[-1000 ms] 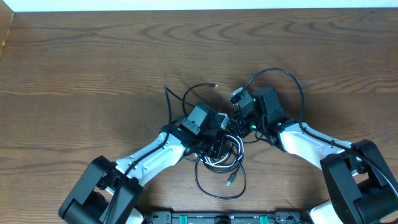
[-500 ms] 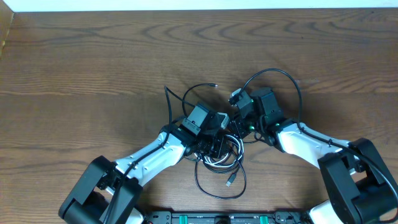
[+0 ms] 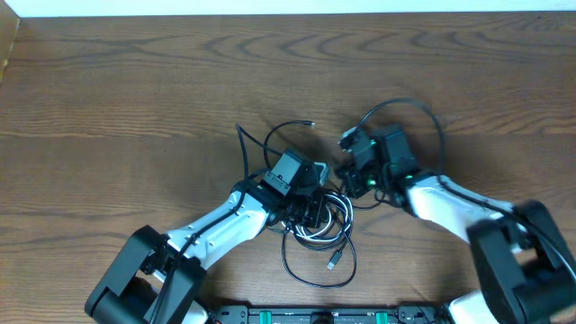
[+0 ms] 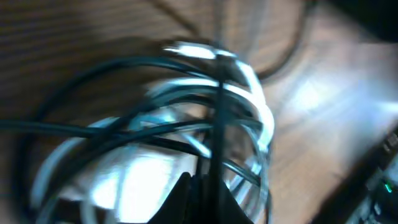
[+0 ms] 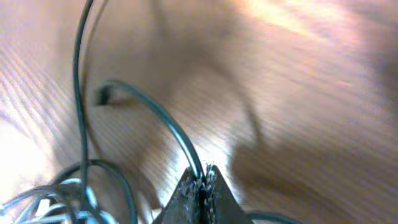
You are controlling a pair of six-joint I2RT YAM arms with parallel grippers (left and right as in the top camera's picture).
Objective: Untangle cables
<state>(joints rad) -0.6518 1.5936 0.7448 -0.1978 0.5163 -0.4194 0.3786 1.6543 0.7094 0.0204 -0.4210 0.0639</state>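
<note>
Left gripper (image 4: 208, 186) and right gripper (image 5: 202, 182) both pinched tight on black cable (image 3: 310, 277), white cable (image 4: 261, 115) coiled under left; table (image 3: 135, 81) edges well apart, bare wood around

Overhead looks straight down on the table (image 3: 135, 81), arms (image 3: 225, 220) entering from the bottom edge. Left wrist is jammed right over the cable coil (image 4: 155, 121), blurred, filling the frame. Right wrist skims low across the table; that same coil peeks in lower left.
</note>
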